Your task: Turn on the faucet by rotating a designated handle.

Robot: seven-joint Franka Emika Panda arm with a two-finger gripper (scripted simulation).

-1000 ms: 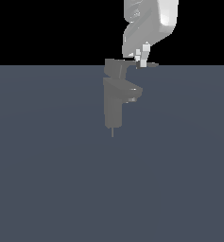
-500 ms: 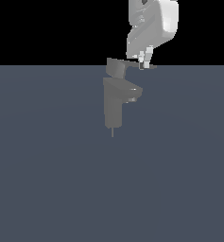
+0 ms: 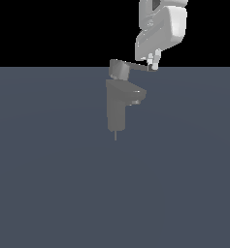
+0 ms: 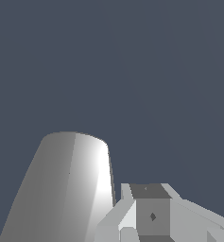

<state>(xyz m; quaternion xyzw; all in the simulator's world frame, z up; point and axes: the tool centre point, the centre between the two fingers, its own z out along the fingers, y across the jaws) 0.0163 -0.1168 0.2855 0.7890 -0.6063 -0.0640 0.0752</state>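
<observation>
While the arm [image 3: 161, 29] is reaching down from the top of the exterior view, the gripper [image 3: 154, 62] is hanging at the far tip of the handle [image 3: 138, 67], on the exterior view's right of the faucet [image 3: 119, 104]. Its pale fingers [image 3: 156, 59] are sitting right at the handle's end, seemingly touching it, but they are overlapping too closely in this view to say whether they are clenched on the lever, merely pressing against it, or spread apart; I cannot tell. The faucet is standing upright on the dark blue-grey floor [image 3: 48, 184], a little above the middle of the exterior view, with its stubby spout [image 3: 137, 96] pointing toward the exterior view's right. The lighter cap [image 3: 119, 69] is sitting on top of the column, and the handle is stretching from it toward the exterior view's right, roughly level, crossing the line where the floor is meeting the black background. A thin pin [image 3: 116, 135] is showing under the column's base. Seen from the wrist, a large pale rounded body [image 4: 61, 189] is filling the near corner beside blocky grey parts [image 4: 151, 212], all against the same floor [image 4: 132, 71]; what each of these parts is cannot be made out.
</observation>
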